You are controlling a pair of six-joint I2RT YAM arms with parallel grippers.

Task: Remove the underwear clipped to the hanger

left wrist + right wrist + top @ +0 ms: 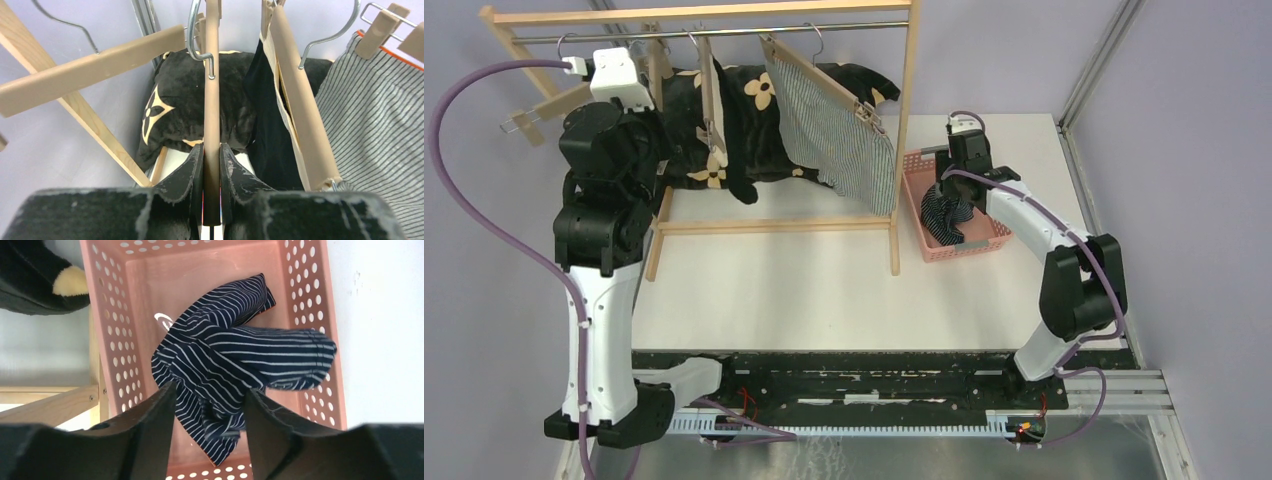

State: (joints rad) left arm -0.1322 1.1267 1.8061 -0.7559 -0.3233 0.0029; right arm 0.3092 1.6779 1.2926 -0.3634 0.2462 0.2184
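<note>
Navy white-striped boxer-style underwear (235, 370) lay crumpled in the pink perforated plastic basket (112, 315) at the right side of the white desk (824, 290). It sat directly under the right arm (1024, 212), whose jaws stood spread above it with nothing pinched, a pose that read as a drop into the basket. The jaws of the left arm (609, 230) were pressed onto the bar of a pale wooden hanger (212, 100), apparently to steady it on the light wooden rack (906, 120).

Two pieces hung clipped: plain black underwear (270, 130) on the neighbouring hanger, and grey-white finely striped underwear (372, 125) beyond it. By that count, the job looked about one-third done. A big black cushion with tan flower marks (190, 95) lay behind the rack.

The held hanger's lower end vanished between the jaws, with its clips out of sight. One of the black piece's clips was in sight, and from above the left arm covered its own grip.
</note>
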